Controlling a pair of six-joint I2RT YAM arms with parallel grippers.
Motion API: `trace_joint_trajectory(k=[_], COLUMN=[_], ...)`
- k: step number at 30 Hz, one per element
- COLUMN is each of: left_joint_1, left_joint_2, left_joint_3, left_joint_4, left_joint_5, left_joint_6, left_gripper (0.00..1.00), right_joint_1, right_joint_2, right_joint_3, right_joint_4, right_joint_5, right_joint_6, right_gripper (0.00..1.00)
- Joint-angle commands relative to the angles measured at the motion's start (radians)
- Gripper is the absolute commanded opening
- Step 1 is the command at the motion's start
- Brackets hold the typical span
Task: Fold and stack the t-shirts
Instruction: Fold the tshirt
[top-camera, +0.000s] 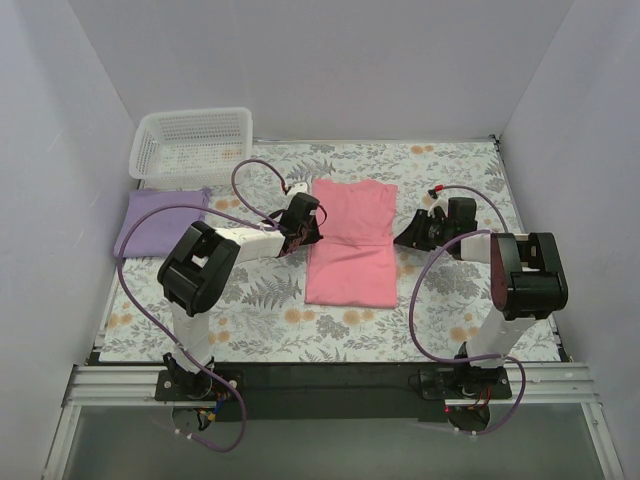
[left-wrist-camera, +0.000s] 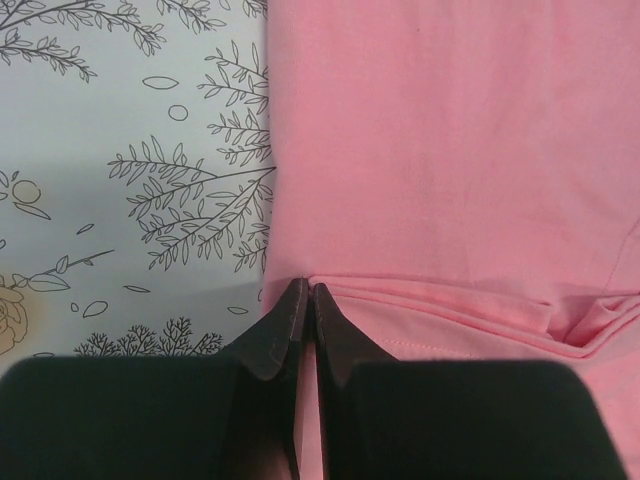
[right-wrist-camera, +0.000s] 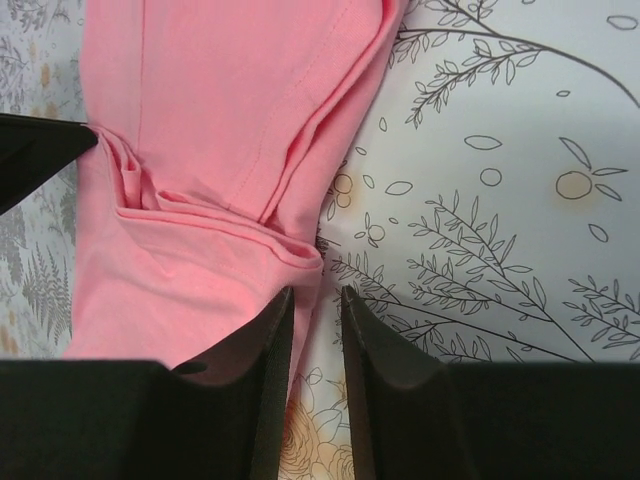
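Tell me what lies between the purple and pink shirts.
In the top view, the left arm and its purple cable cross the floral tablecloth there; the left gripper meets the edge of the pink shirt.

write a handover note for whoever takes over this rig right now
Left tool: shut at the left edge of the pink shirt; whether it pinches cloth cannot be told.
Right tool: slightly open at that shirt's right edge, holding nothing.
Things: pink shirt lies flat mid-table as a long strip; purple shirt lies at the far left, in front of the basket.
Done: purple looks folded; pink is narrowed lengthwise.
To do: probably fold pink crosswise, then stack the two.
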Motion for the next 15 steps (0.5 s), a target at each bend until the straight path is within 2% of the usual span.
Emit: trace_joint_trajectory(k=[1,15], left_joint_1=[0.004,0.004], left_joint_2=[-0.042,-0.037], left_joint_3=[0.028,0.031], left_joint_4=[-0.006,-0.008], left_joint_5=[-0.043,-0.043], left_joint_6=[0.02,0.023], left_gripper=[0.0,0.0], right_joint_1=[-0.01,-0.01], right_joint_2=[-0.064,0.019], right_joint_3=[0.006,0.049], right_joint_4=[0.019,0.03], right_joint_5=[0.006,-0.075], right_joint_6=[0.009,0.058], right_gripper=[0.33,0.38])
